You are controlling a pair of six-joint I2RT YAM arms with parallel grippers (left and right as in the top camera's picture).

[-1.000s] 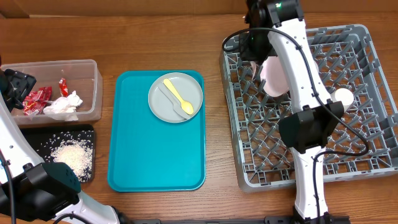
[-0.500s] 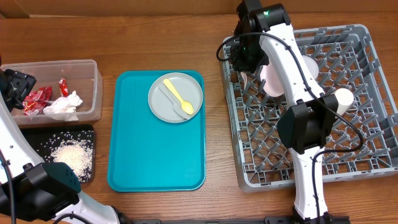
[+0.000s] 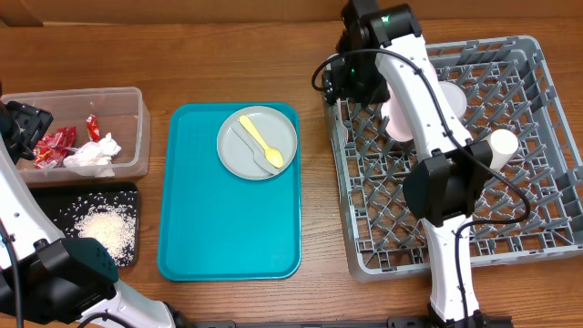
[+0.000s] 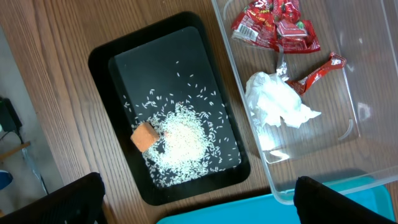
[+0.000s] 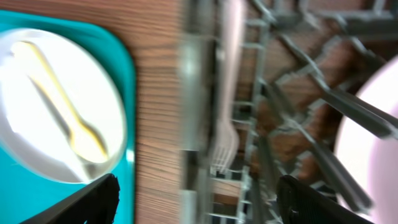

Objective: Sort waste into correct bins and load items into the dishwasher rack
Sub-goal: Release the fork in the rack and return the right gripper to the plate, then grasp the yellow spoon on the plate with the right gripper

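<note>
Right gripper (image 5: 199, 200) has shifted from over the pegs toward the teal tray (image 3: 228, 228) since the earlier overhead frame. It now sits over the rack wall nearest that tray. Its jaws, closed a second ago, stand wide apart with nothing between them.

Pale plastic fork (image 5: 224, 144) lies free among the pegs just inside that wall, tines at the lower end in the wrist view. That view is motion-blurred.

Dishwasher rack (image 3: 528, 210): square grey plastic crate, open grid base, upright pegs, right of the teal tray. Pale pink plate (image 3: 397, 118), smooth and round, sits among the pegs on the tray side. White bowl (image 3: 455, 97) and small white cup (image 3: 504, 146) sit farther from the tray. The bowl is more exposed than before.

No change elsewhere, except that the fork has moved closer to the rack wall nearest the tray. Grey plate (image 3: 257, 143), matte and round, rests on the teal tray's upper half with the yellow spoon (image 3: 261, 141) lying across it.

Left of the teal tray:
- Clear tub (image 4: 249, 162) holds crinkled red wrappers (image 4: 273, 25) and a crumpled white napkin (image 4: 277, 106).
- Shallow black tray (image 4: 106, 74) holds a loose heap of rice (image 4: 183, 140) with an orange cube (image 4: 144, 137) at its edge.

Left gripper (image 4: 199, 202) hangs above these two bins, fully spread and empty.
</note>
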